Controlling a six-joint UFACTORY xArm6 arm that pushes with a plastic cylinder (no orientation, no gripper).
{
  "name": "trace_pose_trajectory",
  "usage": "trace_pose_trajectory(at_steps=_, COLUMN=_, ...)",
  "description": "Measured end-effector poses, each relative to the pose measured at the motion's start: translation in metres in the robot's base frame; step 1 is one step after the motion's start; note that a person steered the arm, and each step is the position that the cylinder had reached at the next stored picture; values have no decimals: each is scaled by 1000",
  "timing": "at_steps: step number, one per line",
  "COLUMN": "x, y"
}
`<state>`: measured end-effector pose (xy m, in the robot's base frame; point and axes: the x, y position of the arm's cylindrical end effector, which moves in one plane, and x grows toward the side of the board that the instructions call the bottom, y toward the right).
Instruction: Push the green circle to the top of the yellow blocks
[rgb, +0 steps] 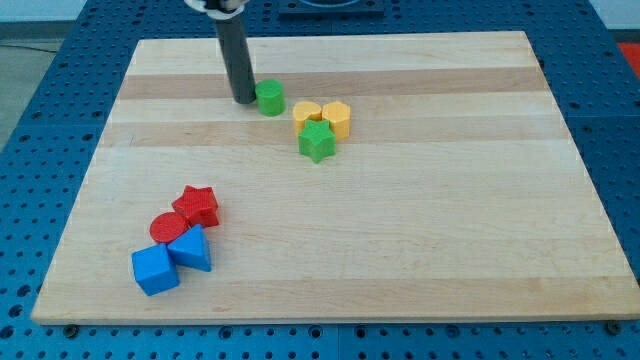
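Pale wood makes up the board (420, 250), banded lengthwise in lighter and darker strips, and it lies on a blue surface (40, 90) that shows around all its edges; the dark rod (236, 55) comes down from the view's top, and my tip (245, 100) rests on the board just at the left of the green circle (270, 98), close enough that I cannot tell whether the two touch. The rod has no jaws to part or close and has hold of nothing (it is a plain straight stick). The green circle sits in the upper middle of the board, to the upper left of the yellow blocks and near them, with a narrow strip of bare wood between; the yellow heart-like block (307, 113) and the yellow hexagon (336, 118) stand side by side, touching, and the green star (317, 141) is pressed against their lower edges. Well apart, toward the view's lower left, a second cluster lies packed together: the red star (197, 206) at its top, the red circle (168, 227) just below and left of it, the blue triangle (191, 249) under that, and the blue cube (154, 270) at the bottom left, touching the triangle.
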<state>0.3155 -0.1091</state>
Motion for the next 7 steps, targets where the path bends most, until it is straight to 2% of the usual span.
trace_pose_trajectory(at_steps=2, x=0, y=65)
trace_pose_trajectory(at_steps=4, x=-1, y=73)
trace_pose_trajectory(at_steps=5, x=-19, y=73)
trace_pose_trajectory(at_steps=7, x=-10, y=77)
